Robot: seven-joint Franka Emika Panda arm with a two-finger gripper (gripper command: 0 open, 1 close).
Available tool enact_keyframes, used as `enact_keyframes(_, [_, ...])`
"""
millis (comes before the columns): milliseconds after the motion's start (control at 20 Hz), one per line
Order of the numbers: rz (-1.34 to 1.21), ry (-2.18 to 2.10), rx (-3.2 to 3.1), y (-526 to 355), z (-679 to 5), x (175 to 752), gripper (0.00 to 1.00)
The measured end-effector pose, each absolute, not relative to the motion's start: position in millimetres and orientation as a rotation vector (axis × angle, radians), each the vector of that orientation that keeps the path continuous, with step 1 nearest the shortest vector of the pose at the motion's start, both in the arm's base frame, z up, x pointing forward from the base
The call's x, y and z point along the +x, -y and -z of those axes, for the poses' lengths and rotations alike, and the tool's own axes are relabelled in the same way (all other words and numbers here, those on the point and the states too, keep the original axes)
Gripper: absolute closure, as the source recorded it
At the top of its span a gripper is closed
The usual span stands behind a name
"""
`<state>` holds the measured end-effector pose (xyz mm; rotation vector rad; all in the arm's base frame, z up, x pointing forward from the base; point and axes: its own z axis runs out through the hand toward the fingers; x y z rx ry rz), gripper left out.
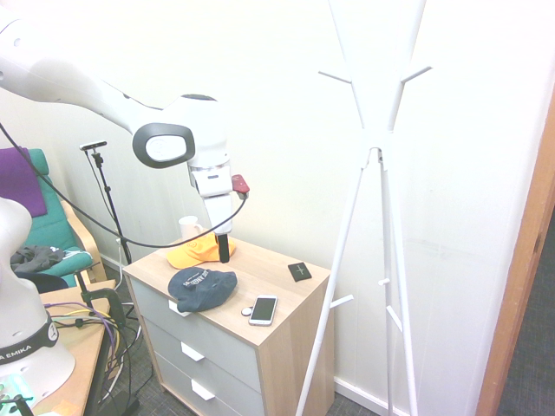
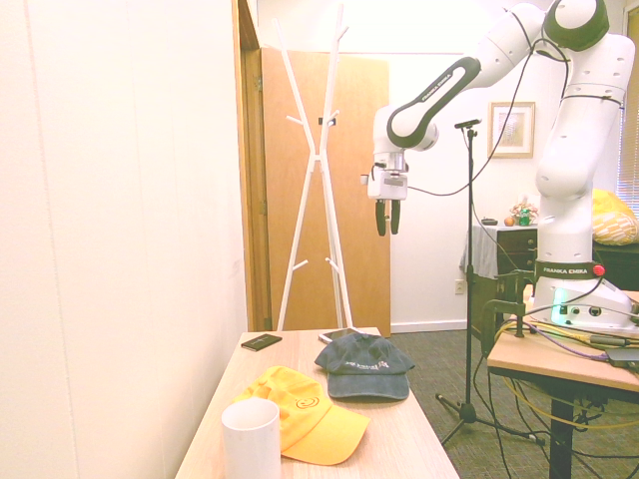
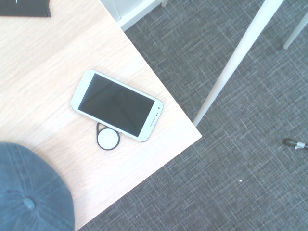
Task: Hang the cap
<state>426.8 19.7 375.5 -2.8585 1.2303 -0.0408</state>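
Note:
The cap [image 1: 201, 288] is dark navy with small white lettering and lies flat on the wooden dresser top [image 1: 269, 282], near its front edge. It also shows in the second exterior view [image 2: 367, 364], and a part of its crown sits at the corner of the wrist view [image 3: 29, 192]. My gripper [image 2: 387, 216] hangs well above the dresser, pointing down, with its fingers apart and nothing between them. In the first exterior view the gripper [image 1: 223, 250] stands behind the cap. A white coat rack [image 1: 377, 147] stands on the floor beside the dresser, also seen from the other side [image 2: 318, 160].
An orange-yellow cap [image 1: 195, 253] and a white mug [image 1: 188, 228] sit at the back of the dresser. A white phone [image 3: 117, 105] with a small round disc [image 3: 107, 139] lies near the cap. A black wallet [image 1: 299, 271] rests toward the rack. One rack leg [image 3: 236, 62] crosses grey carpet.

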Motion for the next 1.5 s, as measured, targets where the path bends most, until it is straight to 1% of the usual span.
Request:
enact_keyframes(250, [0.05, -1.233, -2.872, -36, -372, 428, 0.0])
enact_keyframes(500, [0.049, -1.14, -2.923, -112, -346, 431, 0.0])
enact_keyframes(700, [0.037, -1.053, -2.974, -165, -301, 433, 0.0])
enact_keyframes(1000, [0.014, -0.949, -3.044, -213, -218, 429, 0.0])
enact_keyframes(1300, [-0.002, -0.828, -3.12, -250, -161, 406, 0.0])
enact_keyframes(1350, [-0.003, -0.81, -3.126, -252, -154, 403, 1.0])
enact_keyframes(1500, [0.016, -0.762, -3.144, -254, -141, 399, 1.0])
